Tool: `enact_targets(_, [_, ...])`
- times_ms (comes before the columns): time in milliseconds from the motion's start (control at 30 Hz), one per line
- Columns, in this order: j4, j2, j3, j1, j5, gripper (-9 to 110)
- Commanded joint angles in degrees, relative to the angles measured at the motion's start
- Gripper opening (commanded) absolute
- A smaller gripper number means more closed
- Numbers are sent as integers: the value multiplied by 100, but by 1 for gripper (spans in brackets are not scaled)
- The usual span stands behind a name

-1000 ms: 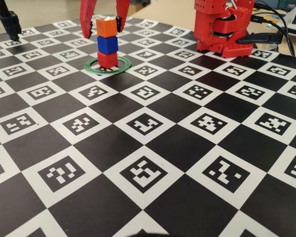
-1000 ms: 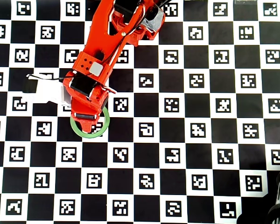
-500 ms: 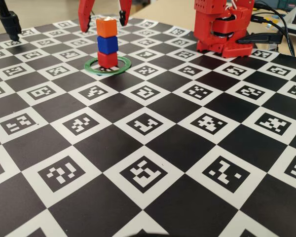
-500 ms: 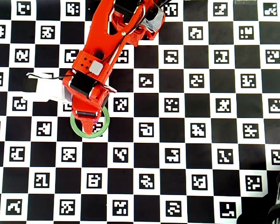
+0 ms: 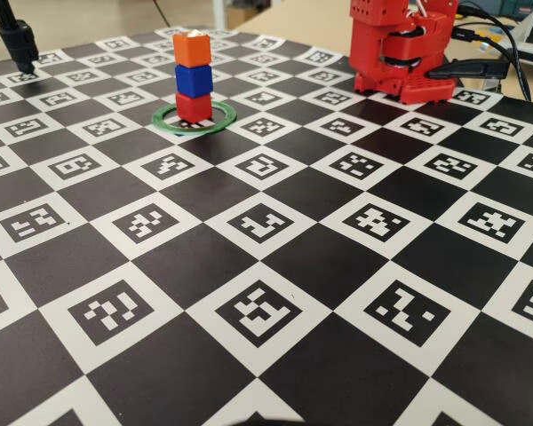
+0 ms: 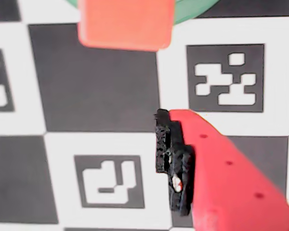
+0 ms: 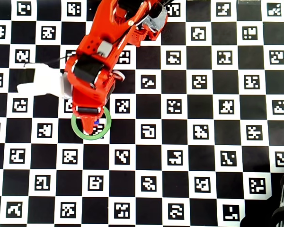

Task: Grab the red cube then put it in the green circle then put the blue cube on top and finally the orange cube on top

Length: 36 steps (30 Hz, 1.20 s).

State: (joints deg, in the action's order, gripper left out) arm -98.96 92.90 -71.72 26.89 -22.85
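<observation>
Fixed view: the orange cube (image 5: 192, 49) sits on the blue cube (image 5: 194, 81), which sits on the red cube (image 5: 194, 107) inside the green circle (image 5: 194, 117) on the worktop (image 5: 320, 266); light, rigid blocks, best pinched on opposite flat sides.

Wrist view: the tool's single visible finger (image 6: 176, 163) grips nothing.

Overhead view: the tool (image 7: 87, 124) hovers above the green circle; I cannot tell its opening.

The red cube (image 5: 194, 107) stands inside the green circle (image 5: 194, 118). The blue cube (image 5: 194, 81) sits on the red cube, and the orange cube (image 5: 192, 49) sits on the blue one. The red robot base (image 5: 401, 49) is well to the right of the green circle, on the checkered board (image 5: 275, 257).
</observation>
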Motion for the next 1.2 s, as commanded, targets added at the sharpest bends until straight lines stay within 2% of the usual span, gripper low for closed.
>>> enact_targets(0, [-9,1002,-79,-193,158,12])
enact_targets(100, [308,1503,-624,-404,220,6])
enact_targets(233, [853,2145,-1424,-703,272,3])
enact_targets(467, [1327,2839,-2408,-1257,-167,-5])
enact_targets(600, [1881,3463,-3252,-1521,-483,-5])
enact_targets(800, [2663,4562,-4518,-1942,-1160,-5])
enact_targets(1167, [4096,6196,-7189,-2391,-3076,-5])
